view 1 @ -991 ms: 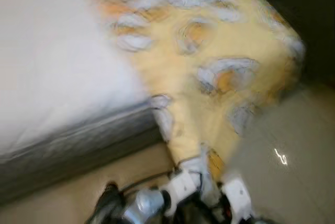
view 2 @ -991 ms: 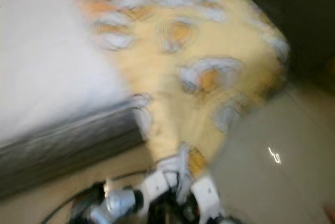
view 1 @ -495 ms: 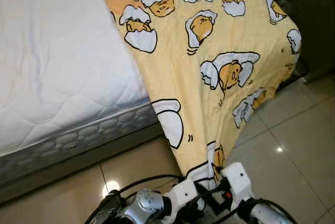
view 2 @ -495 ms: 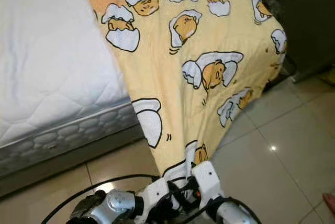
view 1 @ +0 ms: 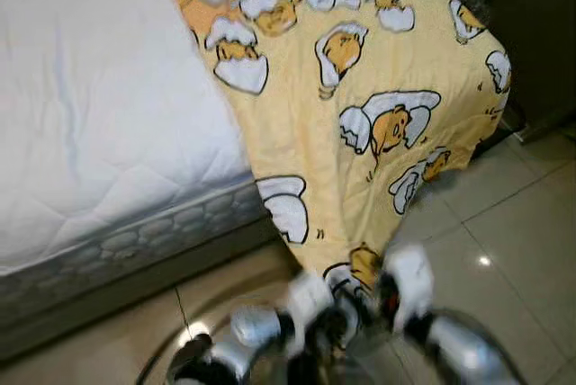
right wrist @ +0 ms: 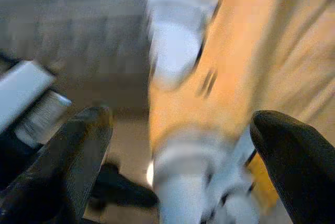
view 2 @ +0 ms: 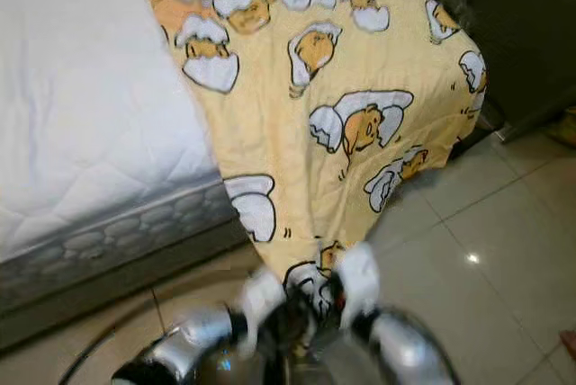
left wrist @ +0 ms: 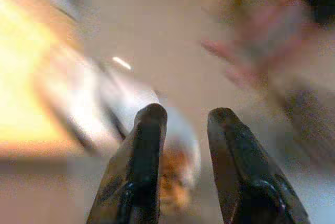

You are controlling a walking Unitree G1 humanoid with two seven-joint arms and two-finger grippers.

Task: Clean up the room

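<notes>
**Blanket half on the bed, lower corner down at the tools**

On the left lay the bare white quilted mattress point(view 1: 90, 124), uncovered across most of what showed. To its right the yellow cartoon-print blanket point(view 1: 360, 106) ran from the far end of the bed over the near corner and hung down to the tiled floor point(view 1: 513, 223). By that reckoning the tidying looked unfinished: the blanket lay largely flat over the right side of the bed, but the hanging part had yet to be lifted.

Both arms met at the near edge, at the blanket's lowest corner. The left tool point(left wrist: 183, 124) had its fingers a narrow gap apart, with a patch of printed cloth beyond them. The right tool point(right wrist: 180, 130) stood wide, the cloth between its fingers but not pinched.

Motion blur smeared both arms and both wrist views, so whether either tool actually touched the cloth could not be told. The far end of the bed was cut off.
</notes>
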